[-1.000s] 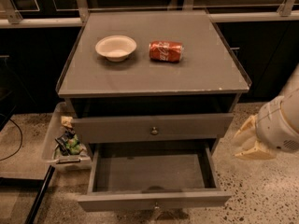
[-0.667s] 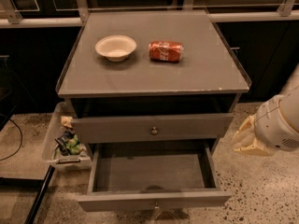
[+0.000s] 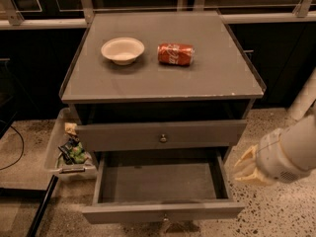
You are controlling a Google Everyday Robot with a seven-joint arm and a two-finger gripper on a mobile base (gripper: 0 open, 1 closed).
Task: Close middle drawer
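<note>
The middle drawer [image 3: 163, 212] is pulled far out of the grey cabinet [image 3: 163, 83]. Its shallow grey box is empty, and its flat front faces me at the bottom of the view. Above it a drawer front with a small brass knob [image 3: 163, 138] sits nearly flush with the cabinet. My gripper [image 3: 248, 167], pale and on a white arm, hangs to the right of the open drawer beside its right wall. It is apart from the drawer and holds nothing.
A white bowl [image 3: 122, 50] and a red soda can [image 3: 176, 54] lying on its side are on the cabinet top. A clear bin [image 3: 69, 149] with snack packets stands at the cabinet's left. The floor is speckled [image 3: 276, 211], and a dark cable lies on it at left.
My gripper has moved down and a little left, closer to the open drawer's right side. The drawers, bowl and can have not moved.
</note>
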